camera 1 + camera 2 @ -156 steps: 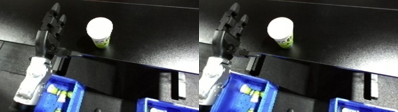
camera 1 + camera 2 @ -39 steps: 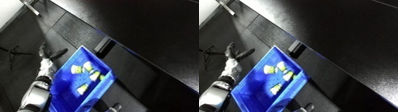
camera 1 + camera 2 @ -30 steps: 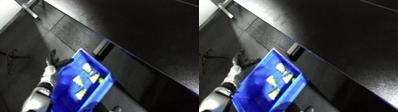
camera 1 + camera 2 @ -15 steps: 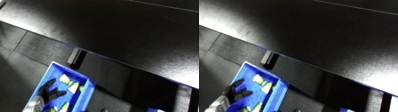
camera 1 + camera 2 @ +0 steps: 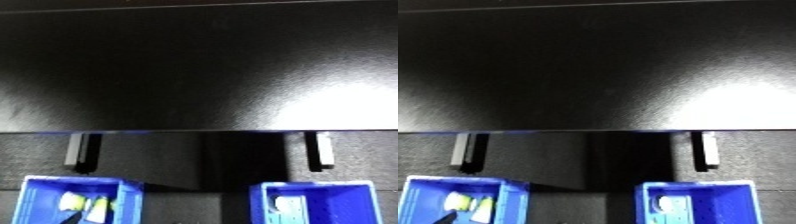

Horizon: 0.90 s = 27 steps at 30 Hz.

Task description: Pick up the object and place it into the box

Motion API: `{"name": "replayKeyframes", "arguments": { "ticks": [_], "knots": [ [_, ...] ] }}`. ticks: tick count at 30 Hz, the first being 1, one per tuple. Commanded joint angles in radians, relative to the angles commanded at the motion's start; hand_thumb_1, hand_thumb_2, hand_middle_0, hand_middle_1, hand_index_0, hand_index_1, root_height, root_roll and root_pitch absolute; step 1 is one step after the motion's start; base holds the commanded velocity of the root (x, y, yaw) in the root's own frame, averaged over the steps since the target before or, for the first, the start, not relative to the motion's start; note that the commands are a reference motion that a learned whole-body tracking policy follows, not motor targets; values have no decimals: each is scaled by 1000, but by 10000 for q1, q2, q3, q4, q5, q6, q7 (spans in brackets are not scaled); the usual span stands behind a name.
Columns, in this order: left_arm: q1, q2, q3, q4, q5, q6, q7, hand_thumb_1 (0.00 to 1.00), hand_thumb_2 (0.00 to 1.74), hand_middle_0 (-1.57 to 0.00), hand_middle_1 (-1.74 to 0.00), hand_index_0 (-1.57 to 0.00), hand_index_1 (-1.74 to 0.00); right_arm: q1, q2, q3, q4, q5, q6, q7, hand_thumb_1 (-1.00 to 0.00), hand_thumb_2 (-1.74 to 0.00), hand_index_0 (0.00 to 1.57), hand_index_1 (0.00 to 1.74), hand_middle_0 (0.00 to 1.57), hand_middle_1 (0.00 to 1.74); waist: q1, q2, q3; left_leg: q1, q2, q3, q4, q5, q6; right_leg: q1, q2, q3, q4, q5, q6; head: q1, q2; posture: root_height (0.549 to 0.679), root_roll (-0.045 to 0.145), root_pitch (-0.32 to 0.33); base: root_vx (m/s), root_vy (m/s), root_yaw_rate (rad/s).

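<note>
My view has levelled: black surface (image 5: 195,65) above, two blue bins below. Left bin (image 5: 35,200) holds yellow-white objects (image 5: 75,204); right bin (image 5: 355,200) one pale item. I see only a dark fingertip of one hand now, in the left bin.

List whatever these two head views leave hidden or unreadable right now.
- Hands: one hidden but for a dark fingertip over the left bin; the other in neither view.
- Left bin: cut off by the lower edge in both views; the yellowish items inside are too blurred to identify.
- Right bin: also cut off; its pale contents unclear.
- Table: glare at right washes out the surface.
</note>
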Motion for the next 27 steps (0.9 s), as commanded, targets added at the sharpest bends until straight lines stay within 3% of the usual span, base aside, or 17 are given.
{"name": "replayKeyframes", "arguments": {
  "ticks": [5, 10, 14, 18, 22, 27],
  "knots": [
    [376, -347, -45, 191, 626, 172, 169, 0, 0, 0, 0, 0, 0, 223, 225, -271, 330, -80, 164, 105, 0, 0, 0, 0, 0, 0, -31, -27, -488, 775, 44, 37, -1192, 428, -158, 725, 80, -56, -1373, 452, 203, 258, -484, 660, 25, -65, 70, -8, -84],
    [738, -586, -53, 454, 1347, 363, 353, 0, 0, 0, 0, 0, 0, 469, 414, -490, 611, -350, 242, 191, 0, 0, 0, 0, 0, 0, -3, -30, -1089, 1629, 93, 119, -2554, 862, -329, 1656, 131, -204, -2907, 896, 380, 40, -894, 668, 21, -59, 92, -14, -80],
    [968, -692, -25, 608, 1602, 489, 379, 0, 0, 0, 0, 0, 0, 689, 564, -603, 770, -591, 230, 318, 0, 0, 0, 0, 0, 0, 56, -48, -1616, 2272, 221, 188, -3724, 1240, -496, 2390, 116, -366, -4101, 1289, 546, -113, -889, 671, 18, -52, 89, -27, -63],
    [1146, -778, 26, 755, 1847, 596, 428, 0, 0, 0, 0, 0, 0, 848, 748, -624, 902, -745, 175, 386, 0, 0, 0, 0, 0, 0, 153, -85, -2126, 2657, 368, 271, -4605, 1573, -645, 2849, 43, -514, -4998, 1683, 694, -222, -812, 674, 17, -42, 52, -33, -44],
    [1277, -877, 41, 908, 2127, 690, 437, 0, 0, 0, 0, 0, 0, 944, 878, -647, 1063, -841, 151, 421, 0, 0, 0, 0, 0, 0, 248, -122, -2571, 2893, 490, 389, -5134, 1744, -731, 3154, -48, -636, -5649, 1984, 803, -406, -763, 674, 16, -36, 39, -19, -37],
    [1355, -966, 101, 1099, 2103, 847, 515, 0, 0, 0, 0, 0, 0, 1016, 1016, -683, 1233, -907, 109, 554, 0, 0, 0, 0, 0, 0, 331, -187, -2960, 3093, 623, 501, -5603, 1879, -814, 3417, -157, -754, -6205, 2247, 919, -722, -610, 673, 15, -30, 16, -23, -26]
  ]
}}
